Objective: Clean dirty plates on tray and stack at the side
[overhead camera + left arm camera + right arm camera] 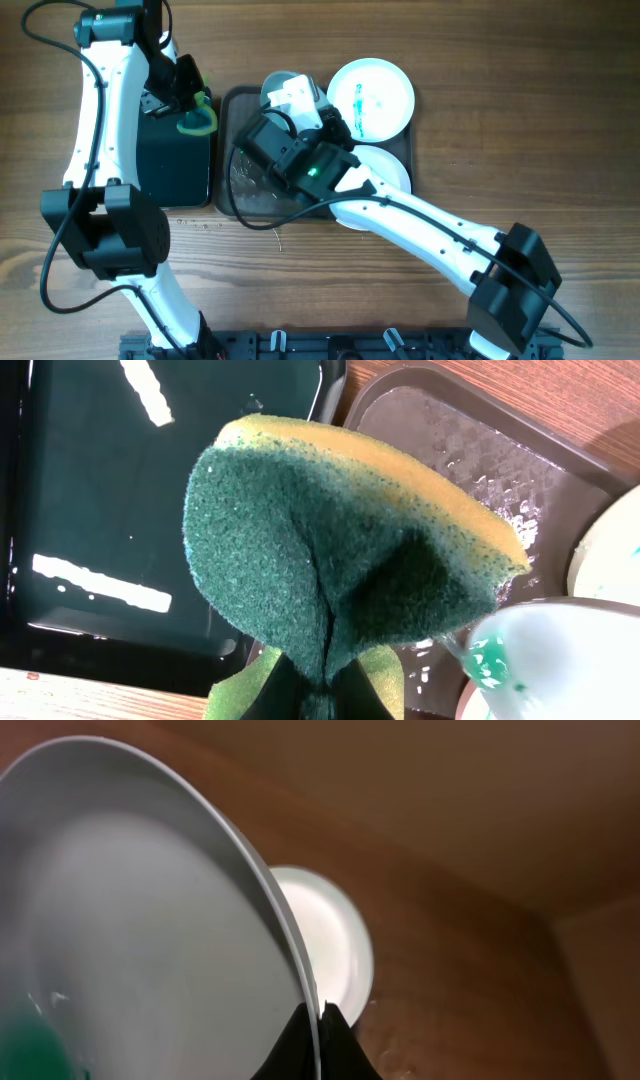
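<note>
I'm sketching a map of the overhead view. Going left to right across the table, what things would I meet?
black tub → raised plate → teal-smeared plate

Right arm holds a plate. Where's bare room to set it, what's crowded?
Free: wood table right of the tray, beyond the smeared plate; wood in front of the tray, between the arms. Tray's left part is bare but wet. Crowded: tray's right, with a second plate and the right gripper holding the third plate; sponge hangs at the tub edge.
</note>
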Controlling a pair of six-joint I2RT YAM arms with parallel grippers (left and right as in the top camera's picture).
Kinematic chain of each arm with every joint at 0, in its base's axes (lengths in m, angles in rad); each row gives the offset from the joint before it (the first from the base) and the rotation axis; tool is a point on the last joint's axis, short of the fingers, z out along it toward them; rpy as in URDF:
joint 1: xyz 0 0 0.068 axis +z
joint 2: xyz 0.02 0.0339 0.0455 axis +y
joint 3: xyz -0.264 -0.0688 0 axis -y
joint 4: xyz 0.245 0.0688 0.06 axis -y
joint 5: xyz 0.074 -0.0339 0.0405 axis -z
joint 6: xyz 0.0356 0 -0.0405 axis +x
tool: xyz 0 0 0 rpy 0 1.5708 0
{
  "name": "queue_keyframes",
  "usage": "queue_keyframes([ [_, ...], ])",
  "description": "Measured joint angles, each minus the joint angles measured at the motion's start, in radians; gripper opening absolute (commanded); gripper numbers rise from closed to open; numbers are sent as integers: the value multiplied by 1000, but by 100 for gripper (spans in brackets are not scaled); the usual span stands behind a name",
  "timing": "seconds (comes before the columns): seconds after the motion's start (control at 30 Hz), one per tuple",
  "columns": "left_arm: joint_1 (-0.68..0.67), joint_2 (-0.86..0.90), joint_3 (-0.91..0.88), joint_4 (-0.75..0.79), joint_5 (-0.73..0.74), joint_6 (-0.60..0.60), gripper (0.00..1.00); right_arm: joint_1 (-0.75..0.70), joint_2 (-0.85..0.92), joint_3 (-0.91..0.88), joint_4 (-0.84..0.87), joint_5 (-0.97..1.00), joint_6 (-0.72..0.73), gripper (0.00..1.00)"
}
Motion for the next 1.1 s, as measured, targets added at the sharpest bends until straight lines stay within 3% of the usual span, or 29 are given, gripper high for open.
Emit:
queue_keyframes([
  [0.27,0,0,0,0,0,0,4,71,-2,4,254,283,-212,4],
  [0.5,0,0,0,0,0,0,4,74,-2,4,247,303,-235,4],
  [0.63,0,0,0,0,0,0,4,37,-7,1,80,45,-41,4],
  [0.8,0,0,0,0,0,0,4,-168,8,0,48,-528,237,4],
  [1.03,0,0,0,0,1,0,4,-255,270,0,85,-936,337,5],
  [1.07,0,0,0,0,1,0,4,-254,288,-1,87,-956,338,9],
  [1.1,0,0,0,0,1,0,4,-254,308,-1,89,-987,342,20],
])
